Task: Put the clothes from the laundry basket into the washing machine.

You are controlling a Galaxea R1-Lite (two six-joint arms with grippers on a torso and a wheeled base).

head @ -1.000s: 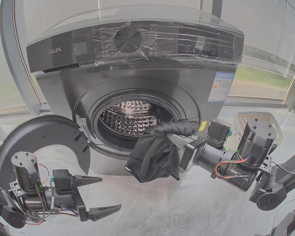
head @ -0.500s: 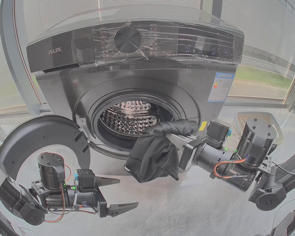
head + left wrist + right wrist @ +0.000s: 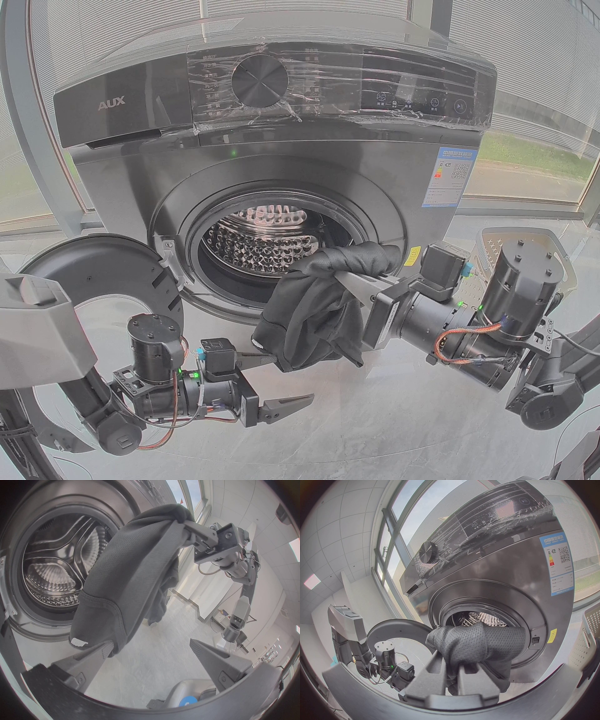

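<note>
Right end effector [image 3: 353, 282] pinches the black shirt [image 3: 312, 306] mid-frame at the washer [image 3: 262, 244] mouth, left end effector [image 3: 292, 378] wide open; next I'd grip it with the left.

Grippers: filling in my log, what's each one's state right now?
Left gripper: open, holding nothing.
Right gripper: shut on the black garment.
</note>
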